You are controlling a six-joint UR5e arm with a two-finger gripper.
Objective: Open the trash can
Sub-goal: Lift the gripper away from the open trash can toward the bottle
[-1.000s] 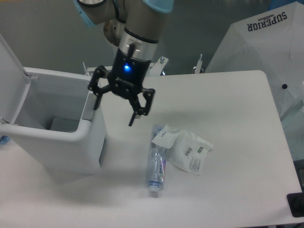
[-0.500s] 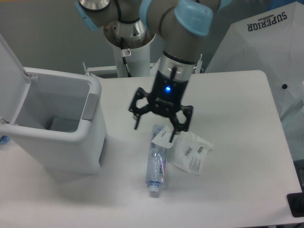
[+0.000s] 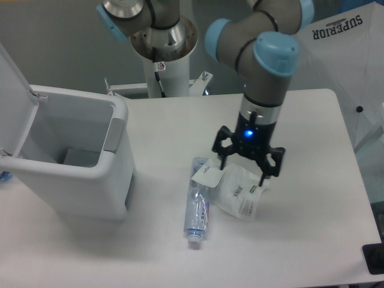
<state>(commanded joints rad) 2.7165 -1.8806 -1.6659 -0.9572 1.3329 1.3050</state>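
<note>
The white trash can [image 3: 72, 162] stands at the left of the table with its lid [image 3: 13, 90] swung up and back, so the inside shows. A grey push tab [image 3: 115, 133] sits on its right rim. My gripper [image 3: 243, 171] hangs open far to the right of the bin, its fingers spread high above a crumpled white packet [image 3: 240, 191]. Nothing is between the fingers.
A clear plastic bottle [image 3: 198, 204] lies on the table left of the packet, cap toward the front. A white umbrella [image 3: 336, 66] marked SUPERIOR stands off the table's far right. A dark object [image 3: 375, 258] sits at the front right corner.
The gripper has swung right, from beside the bin's rim, across the bottle, to above the white packet. It stayed open. The bin's lid stayed up.
</note>
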